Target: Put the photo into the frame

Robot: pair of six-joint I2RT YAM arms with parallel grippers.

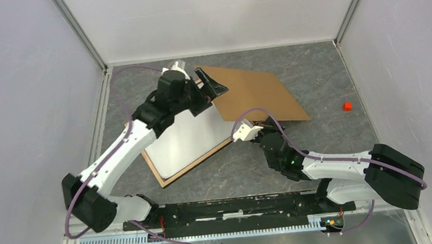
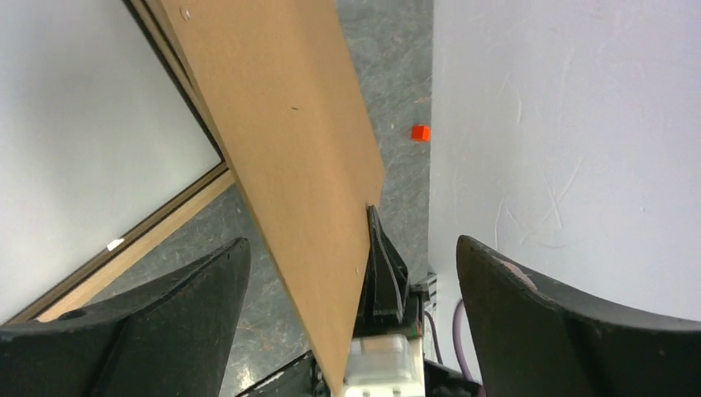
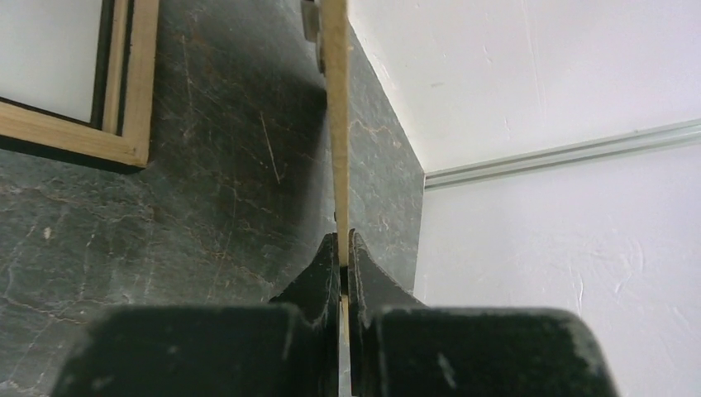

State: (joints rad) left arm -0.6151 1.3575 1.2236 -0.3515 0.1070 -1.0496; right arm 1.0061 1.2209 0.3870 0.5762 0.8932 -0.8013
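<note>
1. Toward the far left corner of the worktop point(image 1: 317, 76), the left gripper point(image 2: 351, 248) hangs at the far left corner of the brown backing board point(image 1: 259, 97). Its fingers are spread wide and hold nothing.
2. Left of centre, the frame point(image 1: 194, 166) lies flat with its light wood rim up and a white sheet point(image 1: 185, 140) filling it. The photo's dark landscape shows in no view, so whether that sheet is the print lying face down cannot be told.
3. At centre, the board slants over the frame's far right corner and runs on toward the worktop's right edge.
4. Right of centre, the right gripper point(image 3: 343, 248) is pinched tight on the board's near edge. Its wrist view shows the thin panel edge-on between the pads.
5. Near the right edge, a small red cube point(image 1: 346, 106) sits well apart from everything else.
6. Handling, as a judgement: a glossy print should be light, limp and slick, and quick to crease or smudge. It is best taken by its white margin at an edge rather than on the image. The frame looks stiff and light but its pane is breakable, so the rim is the place to hold it.
</note>
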